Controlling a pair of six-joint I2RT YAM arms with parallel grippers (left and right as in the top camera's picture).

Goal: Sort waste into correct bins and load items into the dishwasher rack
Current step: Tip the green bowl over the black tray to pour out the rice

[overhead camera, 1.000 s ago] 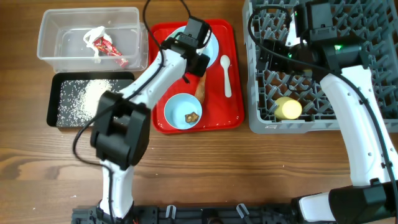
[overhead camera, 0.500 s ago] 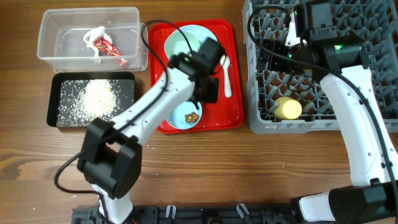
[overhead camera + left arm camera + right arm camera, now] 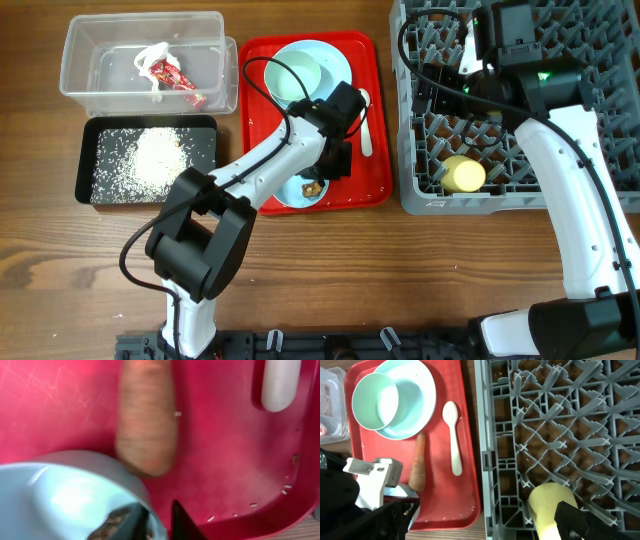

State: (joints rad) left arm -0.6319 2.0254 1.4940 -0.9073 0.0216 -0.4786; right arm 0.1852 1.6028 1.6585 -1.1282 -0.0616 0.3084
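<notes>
My left arm (image 3: 268, 160) extends forward. Left gripper (image 3: 158, 521) points down, fingers nipped onto the pale blue bowl (image 3: 60, 502) rim. Right arm (image 3: 560, 170) extended, right gripper (image 3: 448, 72) spread wide.

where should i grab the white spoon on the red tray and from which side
Grip the white spoon by its thin handle, coming straight down from above with the jaws across its narrow width. It lies flat on the red tray, so nothing offers from the side, and the carrot stick lies apart from it, leaving room for a jaw.
</notes>
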